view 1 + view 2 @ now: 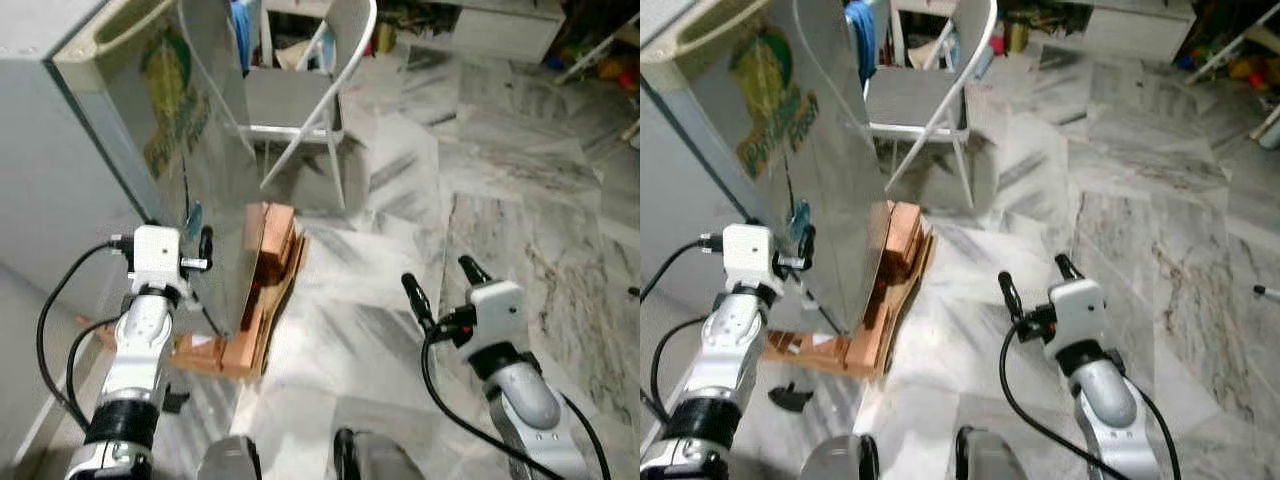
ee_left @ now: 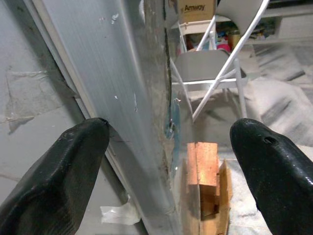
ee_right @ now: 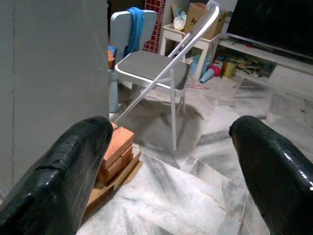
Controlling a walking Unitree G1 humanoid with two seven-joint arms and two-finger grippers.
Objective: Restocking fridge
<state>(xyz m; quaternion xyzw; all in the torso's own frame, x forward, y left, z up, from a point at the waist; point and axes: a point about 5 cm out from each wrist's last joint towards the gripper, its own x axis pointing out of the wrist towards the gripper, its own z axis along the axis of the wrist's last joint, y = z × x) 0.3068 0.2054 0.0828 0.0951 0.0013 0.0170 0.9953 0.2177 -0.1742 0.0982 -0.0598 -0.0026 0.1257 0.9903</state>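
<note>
The fridge (image 1: 190, 150) stands at the left, a silver cabinet with a green and yellow sticker on its shiny door. My left gripper (image 1: 198, 240) is open at the door's lower vertical edge. In the left wrist view, that edge (image 2: 164, 98) runs between the two black fingertips, and I cannot tell if they touch it. My right gripper (image 1: 437, 272) is open and holds nothing, hanging over the marble floor to the right of the fridge. The right wrist view shows the right gripper (image 3: 171, 127) pointing towards the chair.
The fridge rests on red bricks (image 1: 272, 245) and a wooden board (image 1: 235, 350). A grey folding chair (image 1: 300, 100) stands just behind it. A small black object (image 1: 790, 397) lies on the floor by my left arm. Marble floor (image 1: 500, 200) stretches to the right.
</note>
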